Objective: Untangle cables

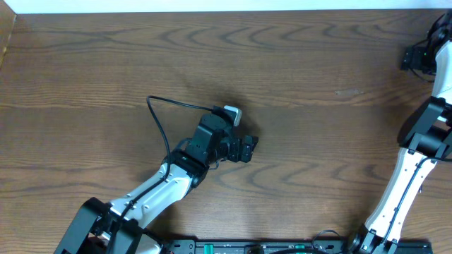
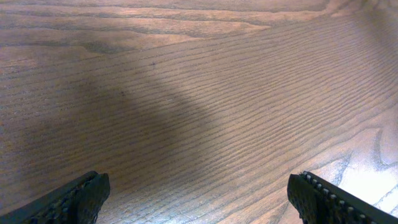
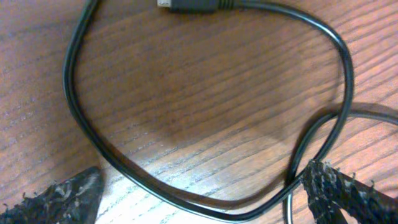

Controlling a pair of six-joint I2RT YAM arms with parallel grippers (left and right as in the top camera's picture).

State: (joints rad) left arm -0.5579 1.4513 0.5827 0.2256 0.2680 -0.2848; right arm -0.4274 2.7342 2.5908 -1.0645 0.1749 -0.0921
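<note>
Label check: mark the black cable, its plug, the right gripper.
black cable (image 3: 67, 81): right wrist view, loop's left side.
plug (image 3: 193, 5): right wrist view, black housing.
right gripper (image 3: 205, 175): right wrist view, midway between fingertips.

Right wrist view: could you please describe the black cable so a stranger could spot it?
On the wooden table, ahead of the open right gripper, lies a thin black cable. It forms one wide loop, with a small plug at the top edge.
</note>
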